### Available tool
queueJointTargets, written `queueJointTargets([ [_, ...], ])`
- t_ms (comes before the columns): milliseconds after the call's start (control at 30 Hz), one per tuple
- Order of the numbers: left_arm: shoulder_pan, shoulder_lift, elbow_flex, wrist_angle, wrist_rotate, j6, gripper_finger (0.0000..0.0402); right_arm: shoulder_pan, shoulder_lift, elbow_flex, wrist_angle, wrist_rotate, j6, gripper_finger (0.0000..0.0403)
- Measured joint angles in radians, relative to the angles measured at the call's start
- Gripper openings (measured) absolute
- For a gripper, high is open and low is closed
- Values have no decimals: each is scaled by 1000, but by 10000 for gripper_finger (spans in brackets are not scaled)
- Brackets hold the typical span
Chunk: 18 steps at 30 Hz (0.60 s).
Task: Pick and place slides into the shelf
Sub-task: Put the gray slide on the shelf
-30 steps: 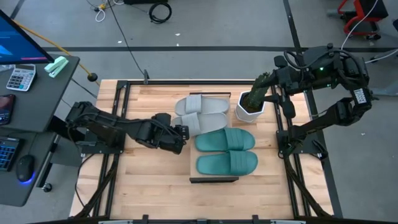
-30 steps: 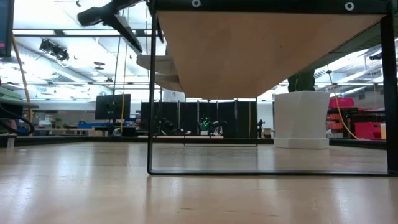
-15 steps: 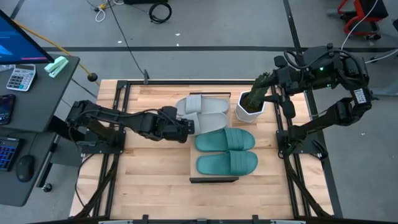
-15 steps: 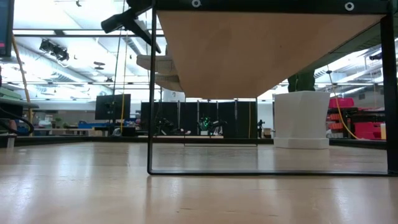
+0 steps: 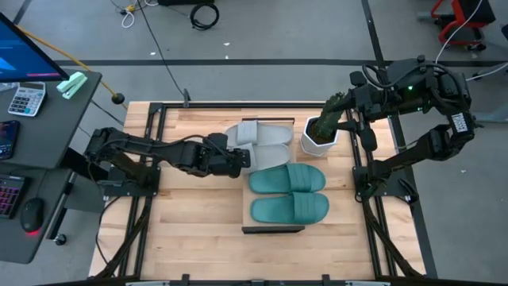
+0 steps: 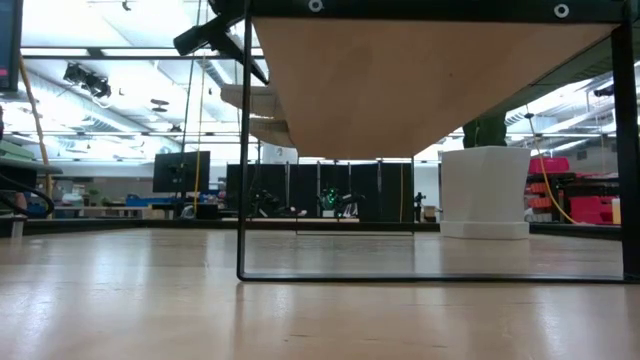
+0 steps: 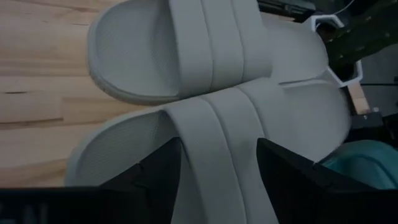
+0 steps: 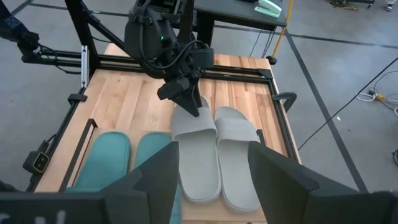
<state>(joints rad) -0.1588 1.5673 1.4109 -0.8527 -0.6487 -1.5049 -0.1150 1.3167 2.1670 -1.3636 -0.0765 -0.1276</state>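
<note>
Two light grey slides (image 5: 258,137) lie side by side at the far end of the shelf (image 5: 245,211), and two teal slides (image 5: 289,193) rest on its near part. In the low view a grey slide's end (image 6: 250,100) overhangs the shelf's plank (image 6: 430,80). My left gripper (image 5: 236,159) is open at the nearer grey slide (image 7: 205,155). Its fingers (image 7: 163,169) stand on either side of that slide's strap, slanting down from the table's left. My right gripper (image 8: 211,149) is open and holds nothing, up at the table's right far corner.
A white pot with a green plant (image 5: 319,135) stands just right of the grey slides, below my right arm. Bare wooden tabletop (image 5: 198,214) lies left of and in front of the shelf. Dark frame rails (image 5: 151,127) run along the table's sides.
My left gripper has moved toward the table's far edge and right, from beside the shelf's left side up to the nearer grey slide. The slides and the shelf have stayed where they were.
</note>
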Motion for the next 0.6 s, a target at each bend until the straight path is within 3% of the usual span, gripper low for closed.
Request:
queueJointTargets([
  [233,26,0,0,84,20,97,209,0,0,0,0,0,9,199],
  [600,39,2,0,80,63,162,202,0,0,0,0,0,20,199],
])
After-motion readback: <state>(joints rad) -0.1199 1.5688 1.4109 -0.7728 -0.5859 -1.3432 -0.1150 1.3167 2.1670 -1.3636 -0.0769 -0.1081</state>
